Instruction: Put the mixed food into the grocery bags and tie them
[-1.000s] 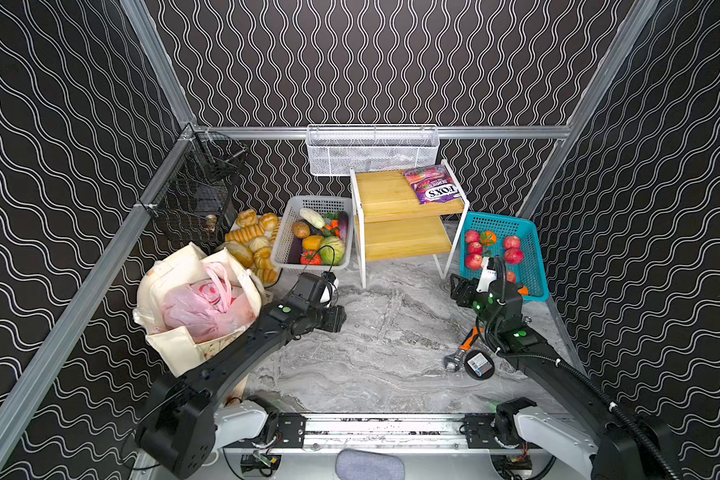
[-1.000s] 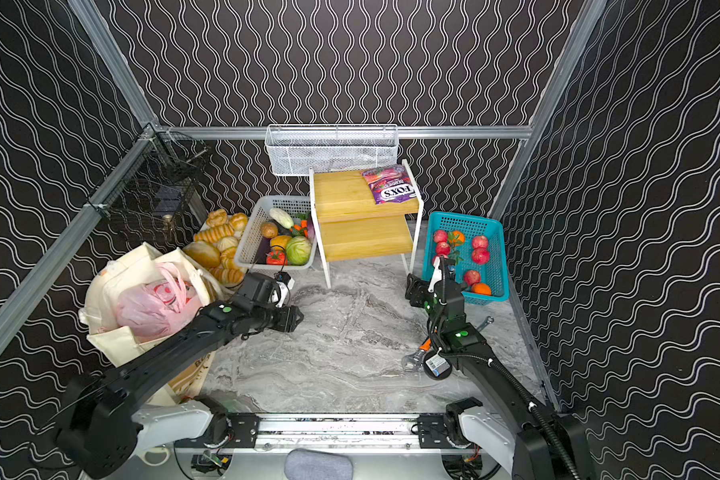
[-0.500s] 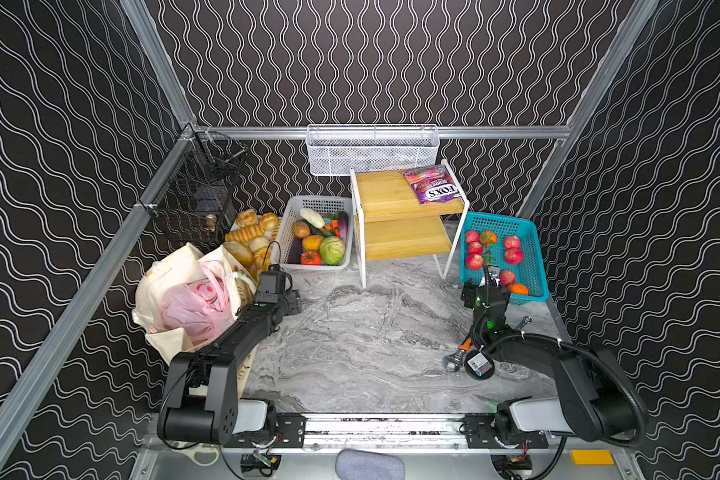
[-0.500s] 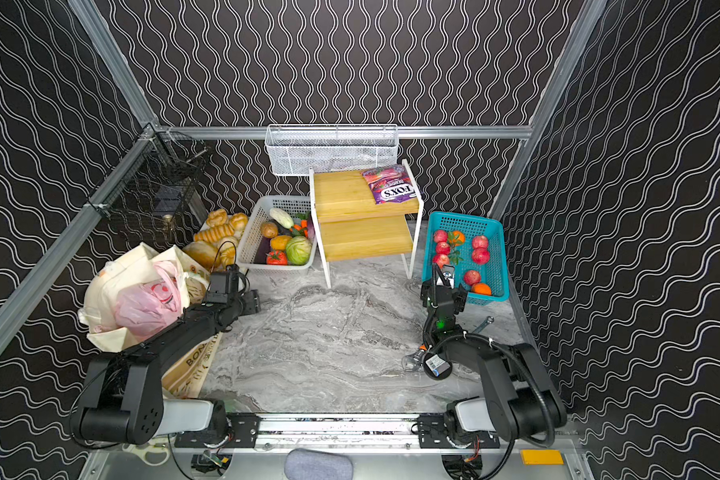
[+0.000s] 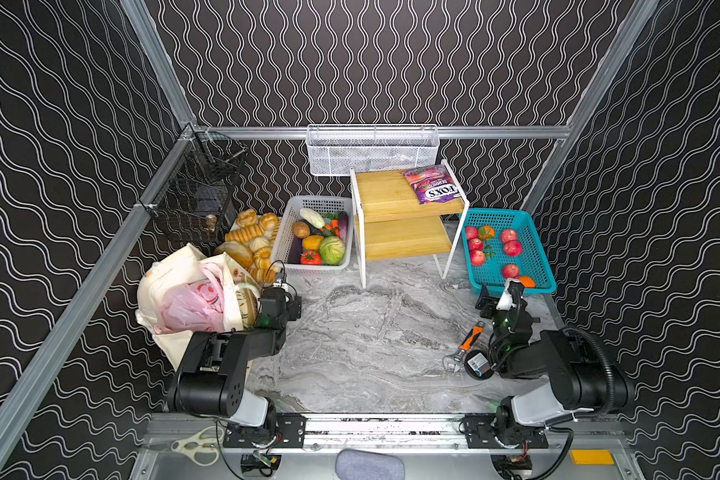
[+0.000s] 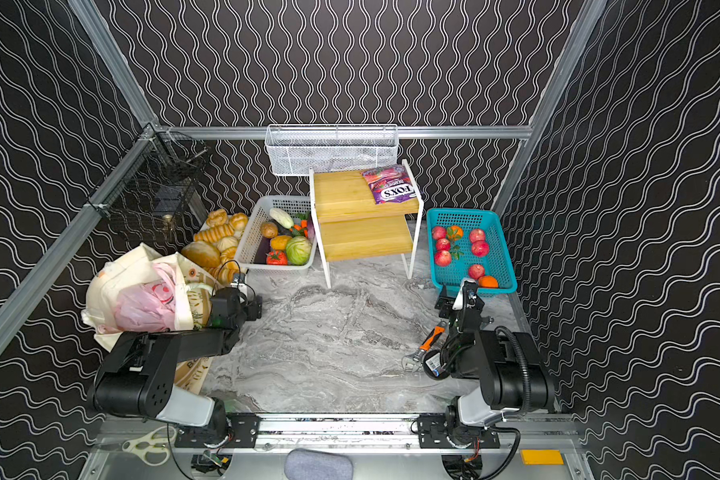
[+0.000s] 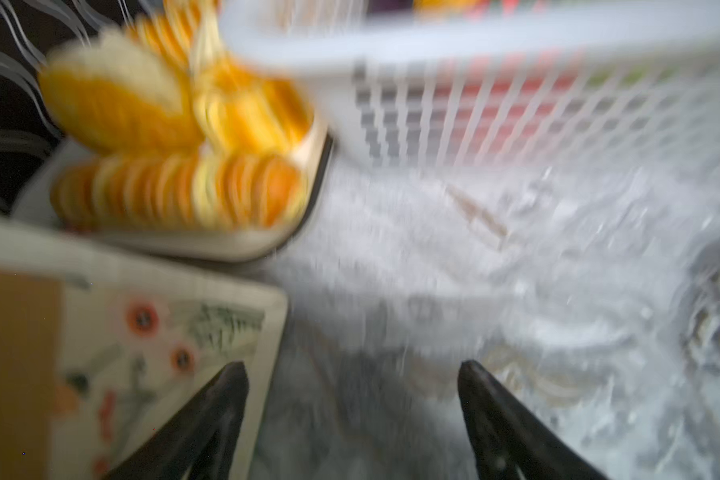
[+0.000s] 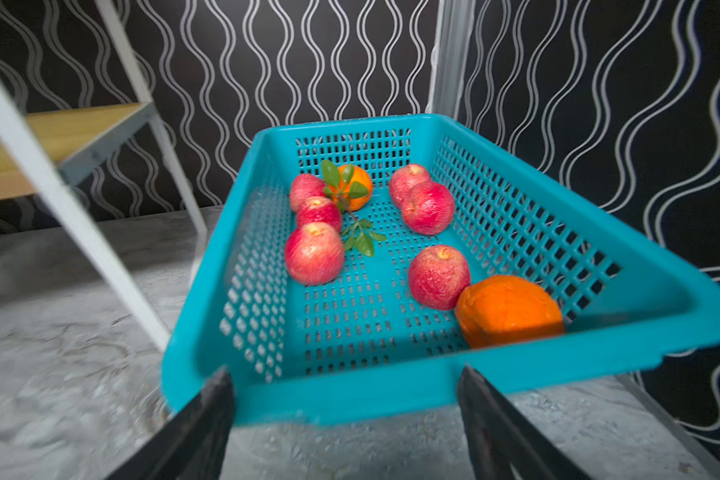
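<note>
- The left gripper (image 7: 350, 368) is seen, in a blurred wrist view, with its fingers spread wide and nothing between them.
- In both top views it is held just beside the cream canvas tote (image 5: 159, 274), at about 9 o'clock on the marble table (image 5: 371, 332).
- The pink plastic bag (image 5: 192, 305) is tucked inside the tote's open mouth; its contents cannot be made out.
- The right gripper (image 8: 344, 372) is likewise spread apart and empty, poised just before the near rim of the teal basket (image 8: 350, 386), at about 3 o'clock.
- Red apples (image 8: 314, 253) and oranges (image 8: 510, 309) are laid in that basket.
- The FOX'S candy bag (image 5: 433, 189) is laid flat on the top board of the wooden shelf (image 5: 400, 241), at about 1 o'clock, well apart from both grippers.
- Bread rolls (image 5: 246, 239) and a white basket (image 5: 316, 268) of vegetables are placed at about 11 o'clock, behind the tote.
- An orange-handled wrench (image 5: 470, 337) is left on the table at about 4 o'clock, near the right arm.
</note>
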You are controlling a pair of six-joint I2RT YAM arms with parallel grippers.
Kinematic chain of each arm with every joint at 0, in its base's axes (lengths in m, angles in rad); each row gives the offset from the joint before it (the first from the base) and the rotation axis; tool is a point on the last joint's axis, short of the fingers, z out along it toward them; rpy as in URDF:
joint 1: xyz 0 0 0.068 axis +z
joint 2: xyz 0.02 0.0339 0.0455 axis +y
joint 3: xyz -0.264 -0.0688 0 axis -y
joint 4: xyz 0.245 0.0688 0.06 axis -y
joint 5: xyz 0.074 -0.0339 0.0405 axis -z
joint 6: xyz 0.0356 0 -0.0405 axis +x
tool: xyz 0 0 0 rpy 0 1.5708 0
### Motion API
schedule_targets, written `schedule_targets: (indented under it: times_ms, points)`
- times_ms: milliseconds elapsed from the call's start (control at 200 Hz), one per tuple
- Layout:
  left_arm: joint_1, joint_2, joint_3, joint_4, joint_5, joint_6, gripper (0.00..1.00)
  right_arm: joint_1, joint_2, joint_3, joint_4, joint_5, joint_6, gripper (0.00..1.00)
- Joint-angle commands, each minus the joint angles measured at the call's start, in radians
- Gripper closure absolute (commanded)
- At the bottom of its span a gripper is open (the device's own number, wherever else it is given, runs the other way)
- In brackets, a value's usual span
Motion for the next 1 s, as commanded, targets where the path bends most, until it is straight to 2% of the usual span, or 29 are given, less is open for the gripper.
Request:
schedule_targets:
  times_ms: [0,80,160,255,325,415,661,996]
  points:
    - [0.003,0.028,0.010,0.148,0.074,0.032,0.16,-0.002,0.000,-0.008,0.050,-0.007,0.016,0.06]
    - [0.003,0.106,-0.047,0.344,0.078,0.030,0.17,0.000,0.020,-0.014,0.100,-0.004,0.010,0.00]
    - [0.003,0.173,-0.096,0.504,0.062,0.032,0.16,0.000,0.001,-0.012,0.060,-0.002,0.015,0.00]
    - [0.004,0.161,-0.108,0.500,0.018,0.008,0.14,0.002,0.014,-0.029,0.118,0.003,0.008,0.00]
    - [0.003,0.155,-0.096,0.466,-0.055,-0.023,0.10,0.015,0.012,-0.045,0.145,0.018,0.000,0.00]
    - [-0.003,0.163,-0.077,0.451,-0.073,-0.012,0.01,0.022,0.023,-0.048,0.169,0.035,-0.006,0.00]
    - [-0.011,0.162,-0.069,0.428,-0.087,-0.009,0.01,0.026,0.014,0.086,-0.102,0.113,0.028,0.00]
    - [-0.020,0.167,-0.064,0.428,-0.088,0.002,0.01,0.026,0.017,0.086,-0.098,0.111,0.027,0.00]
